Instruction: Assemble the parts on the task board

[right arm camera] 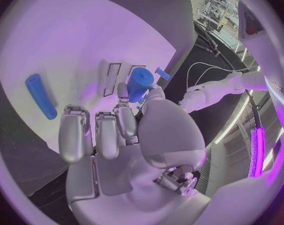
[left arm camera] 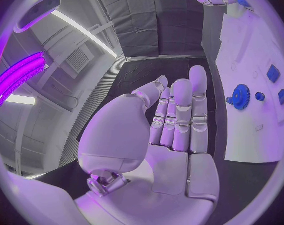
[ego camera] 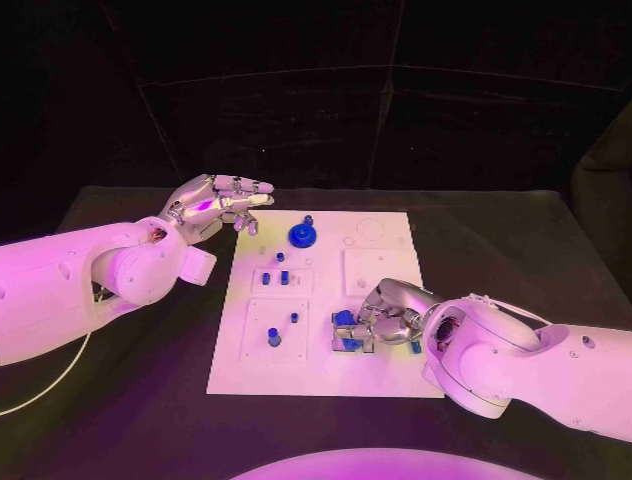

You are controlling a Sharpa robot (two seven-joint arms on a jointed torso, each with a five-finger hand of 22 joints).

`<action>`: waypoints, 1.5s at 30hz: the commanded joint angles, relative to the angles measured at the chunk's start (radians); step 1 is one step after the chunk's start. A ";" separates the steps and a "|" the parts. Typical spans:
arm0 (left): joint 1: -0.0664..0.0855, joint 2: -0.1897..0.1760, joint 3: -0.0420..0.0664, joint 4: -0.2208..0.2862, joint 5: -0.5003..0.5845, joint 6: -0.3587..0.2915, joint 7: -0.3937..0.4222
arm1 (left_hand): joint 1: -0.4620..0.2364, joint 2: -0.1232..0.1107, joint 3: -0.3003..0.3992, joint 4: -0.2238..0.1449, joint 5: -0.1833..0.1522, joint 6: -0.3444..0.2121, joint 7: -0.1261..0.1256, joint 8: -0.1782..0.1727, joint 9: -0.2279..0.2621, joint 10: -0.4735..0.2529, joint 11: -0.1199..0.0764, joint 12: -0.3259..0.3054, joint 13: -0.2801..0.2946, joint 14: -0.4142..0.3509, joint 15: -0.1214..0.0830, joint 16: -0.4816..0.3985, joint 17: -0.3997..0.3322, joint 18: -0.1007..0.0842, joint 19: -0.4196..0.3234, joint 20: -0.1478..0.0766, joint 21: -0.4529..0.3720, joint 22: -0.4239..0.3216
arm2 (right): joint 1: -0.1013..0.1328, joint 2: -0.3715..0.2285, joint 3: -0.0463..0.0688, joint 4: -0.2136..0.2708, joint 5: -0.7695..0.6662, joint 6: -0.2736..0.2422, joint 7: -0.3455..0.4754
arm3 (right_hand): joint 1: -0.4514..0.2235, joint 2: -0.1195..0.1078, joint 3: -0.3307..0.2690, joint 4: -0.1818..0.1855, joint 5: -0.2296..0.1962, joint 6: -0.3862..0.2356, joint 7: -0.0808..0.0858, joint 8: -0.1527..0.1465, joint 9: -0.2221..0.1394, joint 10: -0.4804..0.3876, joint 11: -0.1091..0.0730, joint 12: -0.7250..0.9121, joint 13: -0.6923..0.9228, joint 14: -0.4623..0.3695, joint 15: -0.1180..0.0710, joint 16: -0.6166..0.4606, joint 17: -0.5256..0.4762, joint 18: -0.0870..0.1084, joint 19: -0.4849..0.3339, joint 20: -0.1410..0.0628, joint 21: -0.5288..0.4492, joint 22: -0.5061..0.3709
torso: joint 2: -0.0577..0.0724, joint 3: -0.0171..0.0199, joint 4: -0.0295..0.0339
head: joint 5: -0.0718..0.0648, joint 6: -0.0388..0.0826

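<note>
The white task board (ego camera: 381,225) lies in the middle of the table. A blue gear (ego camera: 303,235) stands near its far edge and is also seen as the gear (left arm camera: 241,96). Small blue parts (ego camera: 273,278) and another blue part (ego camera: 274,337) sit in the board's left half. My left hand (ego camera: 215,205) hovers open above the board's far left corner, some fingers bent (left arm camera: 179,115). My right hand (ego camera: 385,318) hovers over the board's near right part, fingers curled around blue pieces (ego camera: 348,332). Its thumb and a finger pinch a blue cylinder (right arm camera: 139,83); a blue rod (right arm camera: 40,96) lies loose beside it.
The black table (ego camera: 518,240) surrounds the board, with bare room to the right and at the far side. A white cable (ego camera: 28,400) trails along the near left. One small blue part stands on the board (left arm camera: 242,45) beyond the gear.
</note>
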 commanded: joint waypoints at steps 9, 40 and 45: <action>0.001 0.001 0.001 0.002 0.003 0.010 0.005 | -0.007 0.005 -0.008 0.000 -0.001 0.004 0.002 -0.004 -0.001 -0.005 0.004 0.004 0.000 -0.009 0.001 -0.005 -0.001 0.014 -0.006 0.001 -0.003 -0.002 | 0.001 0.009 0.001 -0.011 -0.036 -0.036 -0.017 | -0.126 -0.123 0.046 0.007 -0.262 -0.023 0.012 -0.024 0.015 -0.018 0.015 -0.051 -0.019 0.059 0.000 -0.009 0.025 -0.013 0.005 -0.002 -0.014 -0.013 | 0.000 -0.0004 0.0013 | 0.001 -0.002; 0.001 -0.001 0.001 -0.003 0.003 0.011 0.004 | -0.007 0.005 -0.008 0.000 -0.001 0.004 0.002 -0.004 -0.001 -0.005 0.004 0.004 0.000 -0.009 0.001 -0.005 -0.001 0.014 -0.006 0.001 -0.003 -0.002 | 0.002 -0.051 0.001 0.016 -0.037 -0.047 0.122 | 0.119 -0.061 0.110 -0.106 -0.162 -0.055 0.029 -0.059 0.031 -0.029 0.027 -0.109 -0.039 0.061 0.009 -0.012 0.033 -0.013 0.004 0.005 -0.016 -0.010 | -0.001 0.0005 -0.0019 | -0.008 0.002; 0.001 -0.001 0.001 -0.005 0.003 0.011 0.004 | -0.007 0.005 -0.008 0.000 -0.001 0.004 0.002 -0.004 -0.001 -0.005 0.004 0.004 0.000 -0.009 0.001 -0.005 -0.001 0.014 -0.006 0.001 -0.003 -0.002 | 0.004 -0.138 0.001 0.058 -0.006 -0.056 0.171 | 0.108 -0.057 0.091 -0.098 -0.114 -0.076 0.038 -0.086 0.020 -0.031 0.035 -0.113 -0.039 0.061 0.016 -0.013 0.033 -0.013 0.004 0.012 -0.017 -0.010 | -0.003 -0.0006 -0.0039 | -0.022 0.009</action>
